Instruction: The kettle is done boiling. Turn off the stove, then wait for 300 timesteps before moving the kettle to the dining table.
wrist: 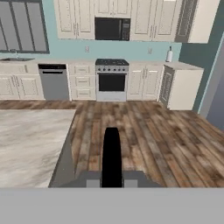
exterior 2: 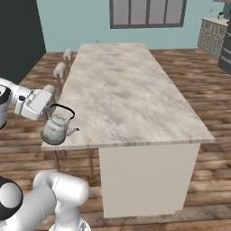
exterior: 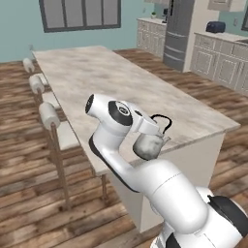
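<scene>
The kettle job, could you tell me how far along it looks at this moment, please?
Done: the kettle is off the stove, which stands far across the room in the hand view. In hand: the gripper holds it by its black handle at the near corner of the dining table; whether its base touches the top is unclear. Left: set it down and release.

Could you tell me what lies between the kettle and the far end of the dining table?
Only bare marbled top: in the right base view the kettle sits at the dining table near corner, nothing beyond it.
</scene>
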Tool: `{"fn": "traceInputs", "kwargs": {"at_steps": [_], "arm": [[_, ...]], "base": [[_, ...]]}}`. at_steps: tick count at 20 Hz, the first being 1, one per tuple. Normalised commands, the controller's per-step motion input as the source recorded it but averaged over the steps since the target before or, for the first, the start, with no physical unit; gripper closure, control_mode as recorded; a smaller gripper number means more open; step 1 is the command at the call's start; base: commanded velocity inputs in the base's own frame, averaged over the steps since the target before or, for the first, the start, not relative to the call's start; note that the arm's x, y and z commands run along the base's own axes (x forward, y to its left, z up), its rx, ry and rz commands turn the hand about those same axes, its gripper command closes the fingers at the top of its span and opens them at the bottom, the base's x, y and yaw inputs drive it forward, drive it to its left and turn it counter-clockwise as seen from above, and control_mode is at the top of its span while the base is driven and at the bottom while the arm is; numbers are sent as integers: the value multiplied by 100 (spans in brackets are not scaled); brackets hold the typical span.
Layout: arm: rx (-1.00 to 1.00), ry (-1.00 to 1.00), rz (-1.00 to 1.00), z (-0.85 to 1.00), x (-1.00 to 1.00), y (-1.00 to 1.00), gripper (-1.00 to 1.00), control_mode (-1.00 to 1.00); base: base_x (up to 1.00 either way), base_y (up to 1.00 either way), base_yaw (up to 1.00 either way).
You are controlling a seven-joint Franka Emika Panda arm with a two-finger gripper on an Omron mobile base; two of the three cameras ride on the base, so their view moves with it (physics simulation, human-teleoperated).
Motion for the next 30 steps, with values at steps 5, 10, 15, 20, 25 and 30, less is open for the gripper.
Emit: {"fn": "traceInputs", "kwargs": {"at_steps": [5, 10, 15, 20, 25, 30], "arm": [[0, 0, 0, 0, 0, 0, 100, 100], [0, 0, 0, 0, 0, 0, 100, 100], [0, 0, 0, 0, 0, 0, 100, 100], [0, 0, 0, 0, 0, 0, 100, 100], [0, 0, 0, 0, 0, 0, 100, 100], [0, 0, 0, 0, 0, 0, 100, 100]], "base": [[23, 62, -29], [29, 56, -28], [13, 61, -26], [0, 64, -24], [12, 47, -21], [16, 29, -15]]}}
